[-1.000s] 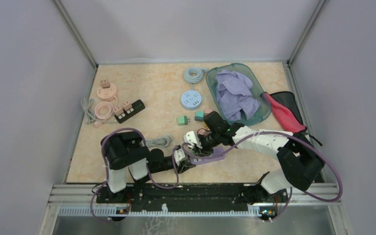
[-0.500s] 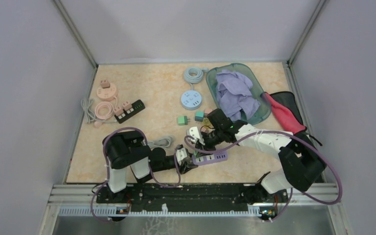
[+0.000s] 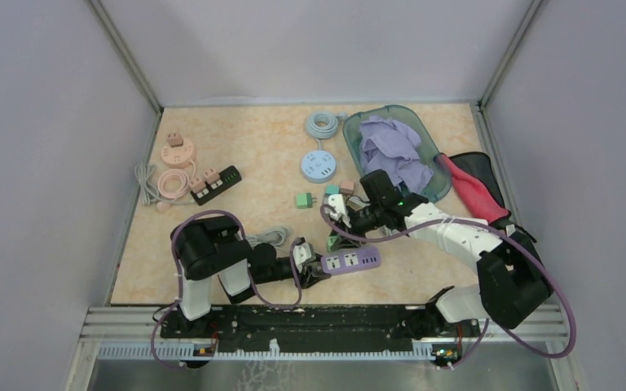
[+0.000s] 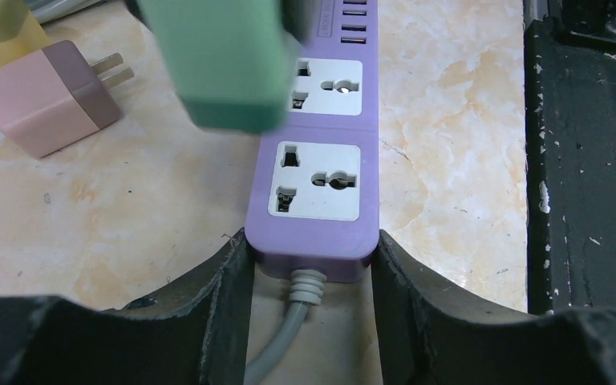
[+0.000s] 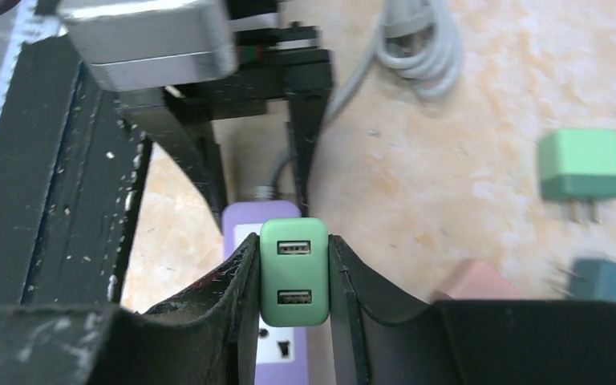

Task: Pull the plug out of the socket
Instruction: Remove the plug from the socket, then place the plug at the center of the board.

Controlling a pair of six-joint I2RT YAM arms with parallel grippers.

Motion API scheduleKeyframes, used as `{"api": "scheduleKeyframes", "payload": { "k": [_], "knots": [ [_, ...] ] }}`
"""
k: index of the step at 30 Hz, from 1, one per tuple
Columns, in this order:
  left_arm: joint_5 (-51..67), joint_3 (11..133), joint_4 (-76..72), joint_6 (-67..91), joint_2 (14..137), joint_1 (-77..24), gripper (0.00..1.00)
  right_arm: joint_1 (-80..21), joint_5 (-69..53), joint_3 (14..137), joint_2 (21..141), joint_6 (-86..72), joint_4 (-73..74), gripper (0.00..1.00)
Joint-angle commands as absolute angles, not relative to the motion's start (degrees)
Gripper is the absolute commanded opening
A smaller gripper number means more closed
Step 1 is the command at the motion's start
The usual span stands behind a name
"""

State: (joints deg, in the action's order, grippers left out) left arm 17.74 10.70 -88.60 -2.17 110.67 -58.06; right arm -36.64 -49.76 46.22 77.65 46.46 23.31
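A purple power strip (image 3: 350,261) lies flat near the table's front edge. My left gripper (image 3: 314,267) is shut on its cable end. In the left wrist view the fingers (image 4: 228,281) press both sides of the strip (image 4: 314,160), and two of its sockets show empty. My right gripper (image 3: 341,226) is shut on a green USB plug (image 3: 332,242), held just above the strip. In the right wrist view the plug (image 5: 293,273) sits between the jaws over the strip (image 5: 245,220). The plug (image 4: 216,64) looks blurred in the left wrist view. Its prongs are hidden.
A pink plug (image 4: 44,96) lies behind the strip. A green adapter (image 3: 302,199), a round blue socket (image 3: 319,166) and a teal bin (image 3: 434,189) with purple cloth sit behind. A coiled grey cable (image 3: 265,237) lies to the left. A black strip (image 3: 216,182) and pink cord (image 3: 175,167) lie far left.
My right gripper has risen and moved back and right with the green plug. The purple strip lies flat, pointing right, still in my left gripper.
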Motion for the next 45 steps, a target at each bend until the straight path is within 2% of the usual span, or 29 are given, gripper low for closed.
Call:
{"api": "scheduleKeyframes", "payload": {
  "k": [1, 5, 9, 14, 19, 22, 23, 32, 40, 42, 45],
  "knots": [
    [19.8, 10.9, -86.2, 0.0, 110.4, -58.0, 0.00, -31.8, -52.3, 46.5, 72.8, 34.2, 10.8, 0.00],
    [19.9, 11.1, -85.3, 0.4, 109.8, -58.0, 0.00, -29.9, -38.3, 39.8, 70.3, 12.4, -11.6, 0.00],
    [20.1, 11.2, -85.1, 0.8, 109.0, -58.0, 0.00, -29.9, -26.1, 39.2, 72.8, 0.2, -22.3, 0.00],
    [20.1, 11.3, -83.1, 0.9, 107.4, -58.0, 0.00, -32.6, -22.9, 49.4, 83.0, -0.3, -18.9, 0.00],
    [21.0, 11.9, -79.5, 1.6, 105.4, -58.0, 0.00, -37.5, -9.0, 57.2, 92.2, 5.1, -10.8, 0.02],
    [21.0, 11.8, -79.5, 2.2, 104.8, -57.9, 0.00, -37.5, -6.7, 56.0, 94.0, 5.5, -11.1, 0.14],
    [21.0, 11.9, -79.6, 2.5, 104.6, -57.9, 0.00, -37.6, -6.2, 55.6, 94.0, 5.7, -11.4, 0.21],
    [23.6, 12.7, -76.9, 4.8, 102.9, -56.7, 0.00, -37.6, -5.6, 54.0, 90.4, 7.9, -12.1, 0.62],
    [23.3, 12.7, -75.6, 5.3, 101.0, -56.3, 0.00, -36.3, -16.0, 54.3, 83.6, 11.2, -6.5, 0.64],
    [23.0, 12.7, -75.1, 5.1, 100.5, -56.2, 0.00, -34.6, -21.9, 56.3, 82.6, 13.8, -1.3, 0.64],
    [22.9, 12.7, -74.8, 5.0, 99.6, -56.0, 0.00, -29.8, -37.6, 58.0, 80.8, 18.9, 5.7, 0.64]
  ]
}}
